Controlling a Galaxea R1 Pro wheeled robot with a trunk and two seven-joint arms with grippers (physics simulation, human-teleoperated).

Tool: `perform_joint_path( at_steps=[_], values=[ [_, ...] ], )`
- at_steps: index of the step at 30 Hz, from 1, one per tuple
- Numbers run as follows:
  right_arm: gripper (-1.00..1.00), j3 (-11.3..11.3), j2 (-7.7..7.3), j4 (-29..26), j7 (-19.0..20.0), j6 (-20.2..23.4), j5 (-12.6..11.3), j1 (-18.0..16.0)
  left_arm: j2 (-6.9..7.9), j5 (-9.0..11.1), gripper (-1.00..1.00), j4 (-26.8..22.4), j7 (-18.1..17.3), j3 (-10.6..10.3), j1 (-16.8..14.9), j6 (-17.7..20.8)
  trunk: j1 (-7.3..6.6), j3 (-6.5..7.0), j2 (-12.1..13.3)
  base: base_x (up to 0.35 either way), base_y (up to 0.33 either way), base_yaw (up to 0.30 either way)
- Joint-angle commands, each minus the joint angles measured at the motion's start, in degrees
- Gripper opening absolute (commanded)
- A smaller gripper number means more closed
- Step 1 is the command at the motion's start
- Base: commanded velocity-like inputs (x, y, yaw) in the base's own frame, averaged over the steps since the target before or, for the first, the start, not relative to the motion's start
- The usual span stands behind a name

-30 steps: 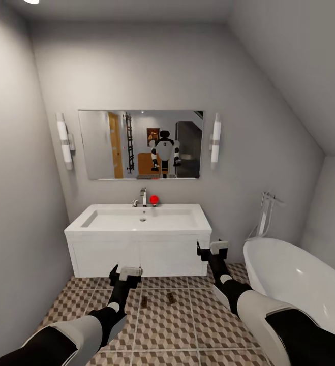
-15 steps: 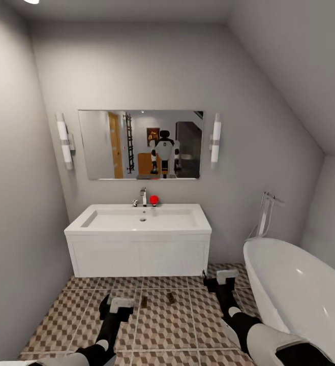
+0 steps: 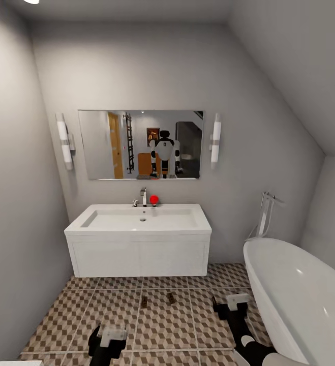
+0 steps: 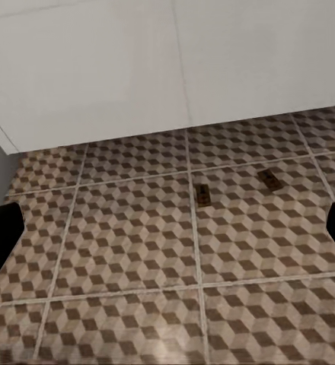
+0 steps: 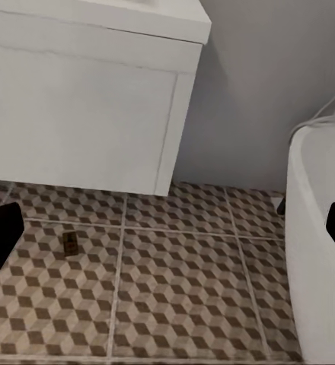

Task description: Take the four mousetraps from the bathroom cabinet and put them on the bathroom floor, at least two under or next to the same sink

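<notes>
At bottom of head view: left gripper [image 3: 108, 339] and right gripper [image 3: 232, 305] low over bathroom floor [image 3: 111, 310]; both wrist views show dark fingertips at opposite frame edges, nothing between, so fingers spread, empty.

Mid-frame, just beyond: two mousetraps [image 3: 144, 302] [image 3: 172, 298] flat on tile, near each other, in front of sink [image 3: 138, 239]. Likely light, rigid wooden boards; judged best pinched across long edges, clear of metal parts. Thin, so low approach needed.

Far: mirror [image 3: 141, 144], bathtub [image 3: 299, 290] at right. No readable writing or labels.
</notes>
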Motion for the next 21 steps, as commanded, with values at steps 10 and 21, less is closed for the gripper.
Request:
perform_joint_path(
  at_steps=[10,21],
  values=[
    [1.0,0.5,0.44,0.06,-0.49,4.14,-7.27,0.68,2.28,0.79,1.0,0.35,0.38,-0.51,2.81,-0.05,0.03,-0.02,-0.05,0.0,0.0,0.0],
    [1.0,0.5,1.13,0.06,-0.34,10.09,-10.78,1.1,2.73,0.99,1.0,0.35,0.75,-0.51,3.61,0.29,0.03,-0.02,-0.05,0.0,0.0,0.0]
  ],
)
